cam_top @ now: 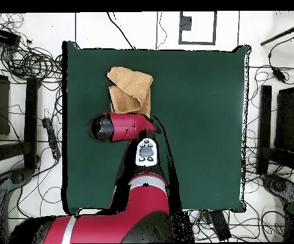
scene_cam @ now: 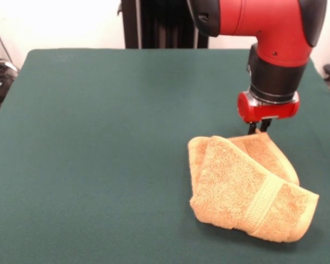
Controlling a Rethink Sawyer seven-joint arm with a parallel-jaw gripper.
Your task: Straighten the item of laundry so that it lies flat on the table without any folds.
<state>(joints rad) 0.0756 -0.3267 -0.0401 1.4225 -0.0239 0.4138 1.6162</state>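
The tool (scene_cam: pixel 258 127) is hanging from the red and black arm (scene_cam: pixel 275 33) over the dark green desk (scene_cam: pixel 99 143), with its two dark fingertips standing close together, narrow, right at the far edge of the golden-orange towel (scene_cam: pixel 247 187). From the front view the tips are appearing to touch or nearly touch that edge, but I cannot tell whether any cloth is actually pinched between them.

The towel is lying directly below and in front of the tool, toward the camera in the front view, spreading out from the tips to both sides. It is not lying flat: it is folded over on itself, with one layer draped diagonally across another, so that the upper flap is covering most of the lower one. A woven band (scene_cam: pixel 262 202) is running across the upper layer near the corner farthest from the tool, and a rolled hem is showing along that end. A strip of the under layer is peeking out just beside the tool's tips.

In the overhead view the wrist of the arm is covering the tool, and the towel (cam_top: pixel 131 89) is showing as a folded, overlapping shape just beyond it, on the side away from the robot's base, near the desk's (cam_top: pixel 200 127) far edge.
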